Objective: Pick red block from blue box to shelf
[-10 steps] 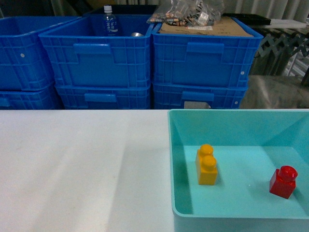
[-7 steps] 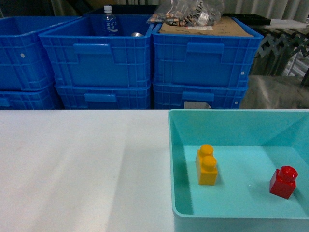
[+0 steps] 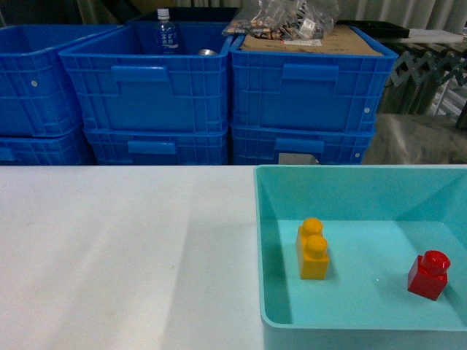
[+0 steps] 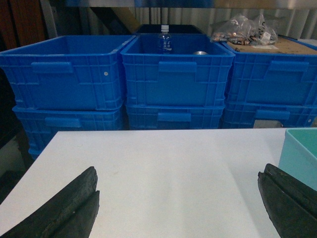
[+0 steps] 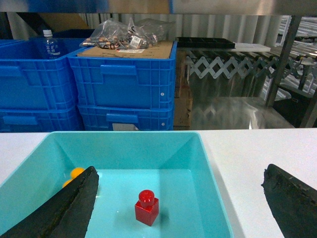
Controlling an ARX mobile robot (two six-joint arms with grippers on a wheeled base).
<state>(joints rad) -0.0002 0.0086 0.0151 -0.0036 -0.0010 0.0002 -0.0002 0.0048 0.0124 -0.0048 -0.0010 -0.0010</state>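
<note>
The red block (image 3: 428, 275) stands upright on the floor of the blue box (image 3: 258, 240), near its right side. In the right wrist view the red block (image 5: 147, 207) sits inside the blue box (image 5: 210, 153), ahead of my right gripper (image 5: 179, 171) and slightly left of the middle between its fingers. That gripper is open and holds nothing. My left gripper (image 4: 178, 173) is open over bare white tabletop, with the box's corner (image 4: 299, 153) at its right. A steel upright of the shelf (image 5: 283, 59) shows at the far right. Neither gripper appears in the head view.
An orange-yellow two-stud brick (image 3: 313, 250) stands in the left half of the box. Stacked dark blue crates (image 3: 153, 95) line the far side of the white table (image 3: 124, 248); one holds a bottle (image 3: 166, 33). The table's left edge (image 4: 29, 168) drops off.
</note>
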